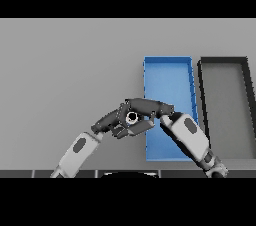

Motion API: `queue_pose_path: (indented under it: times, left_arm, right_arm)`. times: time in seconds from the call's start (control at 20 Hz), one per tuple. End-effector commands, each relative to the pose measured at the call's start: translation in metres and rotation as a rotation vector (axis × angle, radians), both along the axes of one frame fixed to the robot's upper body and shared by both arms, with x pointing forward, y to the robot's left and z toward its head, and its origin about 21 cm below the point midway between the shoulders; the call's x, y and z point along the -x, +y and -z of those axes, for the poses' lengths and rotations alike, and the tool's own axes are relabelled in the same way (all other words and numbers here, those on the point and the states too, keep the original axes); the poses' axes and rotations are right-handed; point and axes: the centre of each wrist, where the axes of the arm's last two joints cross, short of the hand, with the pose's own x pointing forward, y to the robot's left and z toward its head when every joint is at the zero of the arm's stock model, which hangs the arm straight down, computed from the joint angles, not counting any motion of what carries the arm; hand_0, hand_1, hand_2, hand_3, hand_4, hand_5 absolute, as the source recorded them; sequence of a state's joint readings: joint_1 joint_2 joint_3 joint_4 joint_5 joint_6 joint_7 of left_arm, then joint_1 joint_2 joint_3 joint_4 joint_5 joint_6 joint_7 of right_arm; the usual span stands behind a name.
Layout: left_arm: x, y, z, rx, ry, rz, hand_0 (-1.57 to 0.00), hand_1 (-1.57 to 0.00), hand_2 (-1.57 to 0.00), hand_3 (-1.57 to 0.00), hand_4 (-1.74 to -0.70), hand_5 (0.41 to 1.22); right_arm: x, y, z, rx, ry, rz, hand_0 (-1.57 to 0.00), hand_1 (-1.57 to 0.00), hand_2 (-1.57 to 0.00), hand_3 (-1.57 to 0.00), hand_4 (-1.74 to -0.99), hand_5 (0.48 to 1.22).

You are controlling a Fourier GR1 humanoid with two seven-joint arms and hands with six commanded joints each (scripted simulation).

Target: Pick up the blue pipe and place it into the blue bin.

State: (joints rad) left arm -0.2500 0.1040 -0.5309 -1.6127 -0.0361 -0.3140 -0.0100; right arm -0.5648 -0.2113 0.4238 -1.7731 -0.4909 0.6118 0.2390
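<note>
right hand over the pipe at the bin's left edge: secure the grip first

the right hand (146, 107) reaches in from the lower right, its arm crossing the blue bin (167, 70), fingers curled leftward just past the bin's left wall. the left hand (112, 121) comes from the lower left and sits touching or just beside the right hand, fingers partly curled; whether it holds anything cannot be told.

the blue pipe is not visible as such. between the two hands there is a small round pale ring (132, 117), possibly the pipe's end seen head-on, but this is unsure. if so, the pipe is held upright between the hands, above the grey worktop (65, 70) just left of the bin. whether the right hand has closed on it cannot be told.

judgement: handover stage, the pipe already lifted and passing from the left hand to the right. a dark bin (225, 105) stands just right of the blue one.

to do it well:
- wrap fingers and thumb fully round the pipe before the left hand lets go.
- draw the left hand clear so it does not knock the pipe.
- stay high enough to clear the bin's left wall.
- move right a little only; stop over the blue bin, not the dark one.
- release low.
</note>
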Motion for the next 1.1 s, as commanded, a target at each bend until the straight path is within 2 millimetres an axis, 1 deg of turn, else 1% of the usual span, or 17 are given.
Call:
queue_pose_path:
  times: [0.0,0.05,0.1,0.15,0.2,0.25,0.3,0.4,0.45,0.6,0.7,0.75,0.85,0.9,0.95,1.05]
  left_arm:
    - [0.0,0.002,0.0,-0.014,-0.009,0.011,-0.67,-0.63,-0.61,-0.62,-1.23,1.221]
    - [-0.002,0.001,-0.001,-0.033,-0.025,0.009,-0.53,-0.51,-0.49,-0.49,-1.14,1.221]
    - [-0.006,-0.002,-0.001,-0.056,-0.054,0.012,-0.43,-0.41,-0.39,-0.39,-1.07,1.15]
    - [-0.006,-0.001,0.0,-0.069,-0.074,0.006,-0.34,-0.32,-0.31,-0.31,-1.0,1.063]
    - [-0.006,0.0,0.001,-0.075,-0.073,-0.011,-0.27,-0.26,-0.25,-0.25,-0.95,0.972]
    - [-0.007,0.004,0.0,-0.077,-0.067,-0.022,-0.22,-0.21,-0.2,-0.2,-0.92,0.899]
    - [-0.004,0.006,0.002,-0.064,-0.062,-0.016,-0.17,-0.17,-0.16,-0.16,-0.9,0.836]
    - [-0.004,0.003,0.002,-0.079,-0.031,-0.035,-0.11,-0.11,-0.1,-0.1,-0.86,0.734]
    - [-0.005,0.002,0.002,-0.055,-0.007,-0.038,-0.09,-0.08,-0.08,-0.08,-0.87,0.697]
    - [-0.004,0.002,0.009,-0.054,0.044,-0.07,-0.05,-0.04,-0.04,-0.04,-0.89,0.639]
    - [-0.003,0.002,0.007,-0.068,0.078,-0.081,-0.03,-0.03,-0.03,-0.03,-0.9,0.609]
    - [-0.001,-0.001,0.008,-0.082,0.091,-0.082,-0.02,-0.02,-0.02,-0.02,-0.9,0.589]
    - [0.004,0.002,0.01,-0.082,0.099,-0.087,-0.01,-0.01,-0.01,-0.01,-0.91,0.543]
    - [0.004,0.005,0.013,-0.084,0.105,-0.09,-0.01,-0.01,-0.01,-0.01,-0.92,0.527]
    - [0.004,0.002,0.01,-0.091,0.1,-0.085,-0.01,-0.01,-0.01,-0.01,-0.92,0.515]
    - [0.005,0.007,0.008,-0.086,0.098,-0.085,-0.01,0.0,0.0,0.0,-0.92,0.5]
  right_arm:
    - [-0.001,0.0,-0.001,0.008,0.008,0.014,-1.56,-1.56,-1.56,-1.56,-1.485,1.205]
    - [0.0,0.001,-0.002,0.014,0.01,0.028,-1.56,-1.56,-1.56,-1.56,-1.486,1.208]
    - [-0.001,0.003,-0.005,0.034,0.006,0.043,-1.56,-1.56,-1.56,-1.56,-1.487,1.211]
    - [0.0,0.002,-0.003,0.019,0.001,0.037,-1.56,-1.56,-1.56,-1.56,-1.488,1.213]
    - [-0.002,0.001,-0.002,0.021,0.002,0.042,-1.57,-1.57,-1.57,-1.56,-1.488,1.214]
    - [-0.004,0.003,-0.002,0.022,0.004,0.043,-1.57,-1.57,-1.57,-1.57,-1.488,1.216]
    - [-0.002,0.004,-0.001,0.025,0.012,0.037,-1.57,-1.57,-1.57,-1.57,-1.488,1.217]
    - [-0.002,0.003,0.003,0.023,0.008,0.052,-1.57,-1.57,-1.57,-1.57,-1.487,1.218]
    - [-0.002,0.004,0.001,0.028,-0.002,0.054,-1.57,-1.57,-1.57,-1.57,-1.487,1.219]
    - [-0.005,0.007,-0.002,0.03,0.015,0.073,-1.57,-1.57,-1.57,-1.57,-1.488,1.22]
    - [-0.004,0.002,-0.003,-0.02,0.093,0.047,-1.57,-1.57,-1.57,-1.57,-1.489,1.22]
    - [-0.004,0.0,-0.007,-0.032,0.152,0.027,-1.57,-1.57,-1.57,-1.57,-1.489,1.22]
    - [-0.011,-0.006,-0.021,-0.062,0.235,0.017,-1.57,-1.57,-1.57,-1.57,-1.491,1.221]
    - [-0.01,-0.005,-0.031,-0.078,0.273,0.009,-1.57,-1.57,-1.57,-1.57,-1.491,1.221]
    - [-0.011,-0.005,-0.045,-0.083,0.28,0.018,-1.57,-1.57,-1.57,-1.57,-1.49,1.221]
    - [-0.016,-0.005,-0.071,-0.115,0.254,0.021,-1.57,-1.57,-1.57,-1.57,-1.492,1.221]
